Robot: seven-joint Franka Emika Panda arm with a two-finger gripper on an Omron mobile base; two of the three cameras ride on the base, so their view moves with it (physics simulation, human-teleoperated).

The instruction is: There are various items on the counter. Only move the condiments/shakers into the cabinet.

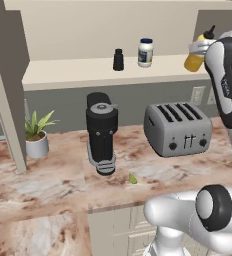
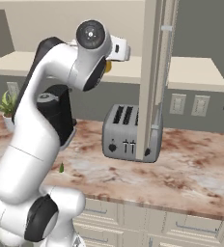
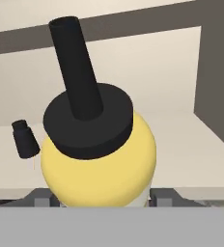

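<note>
The two-finger gripper (image 3: 102, 200) is seen closed partway around the yellow squeeze bottle with the black nozzle (image 3: 98, 164) — the bottle is held over the right end of the flat cream cabinet shelf (image 1: 78, 72). The short black shaker (image 1: 118, 59) and the white blue-lidded jar (image 1: 145, 52) are already stood there — upright, side by side.

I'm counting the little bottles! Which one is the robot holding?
The yellow squeeze bottle with the black nozzle, between the gripper fingers. The black shaker and white jar stand alone on the cabinet shelf.
</note>
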